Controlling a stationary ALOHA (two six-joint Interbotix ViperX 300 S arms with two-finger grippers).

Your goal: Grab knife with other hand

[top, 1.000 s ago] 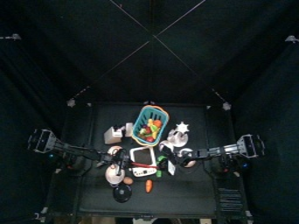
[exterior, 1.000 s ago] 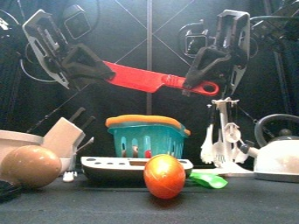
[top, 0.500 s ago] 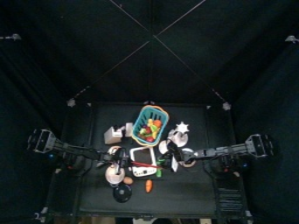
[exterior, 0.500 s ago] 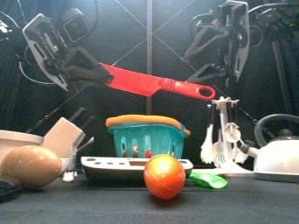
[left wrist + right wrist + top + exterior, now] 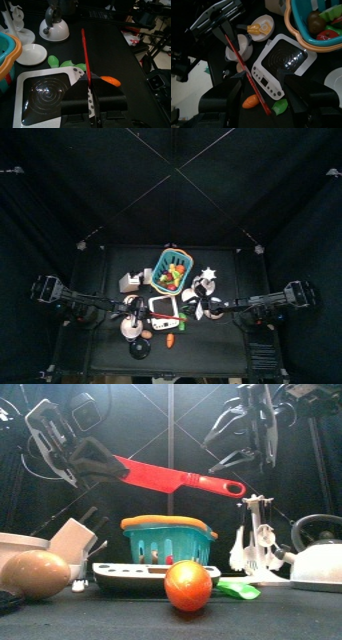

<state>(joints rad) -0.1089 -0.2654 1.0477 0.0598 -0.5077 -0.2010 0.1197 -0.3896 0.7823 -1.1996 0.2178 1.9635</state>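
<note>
Released a second ago by the right claw [image 5: 238, 444], the red knife [image 5: 167, 476] now hangs in the left claw [image 5: 96, 464] alone, the right arm having lifted up and away with its jaws spread wide.

Top view: both arms meet over the crowded tabletop [image 5: 214, 343], the teal basket [image 5: 174, 266] just behind them; the knife is a thin red line here.

Front view: the left claw is clamped on the blade end, the knife slanting down to its looped handle [image 5: 230, 486], which is free in the air above the basket [image 5: 168, 542] and near the utensil rack [image 5: 255, 534]. A carrot [image 5: 189, 585] sits in the foreground, a white kettle [image 5: 321, 554] at the right.

Left wrist view: the knife [image 5: 85, 60] runs straight out from between the closed jaws over a toy cooktop [image 5: 43, 95].

Right wrist view: open jaws frame the knife [image 5: 244, 70] and cooktop [image 5: 281, 65] below.

The handover looks complete; a steady, level hold would keep the blade from slipping.
</note>
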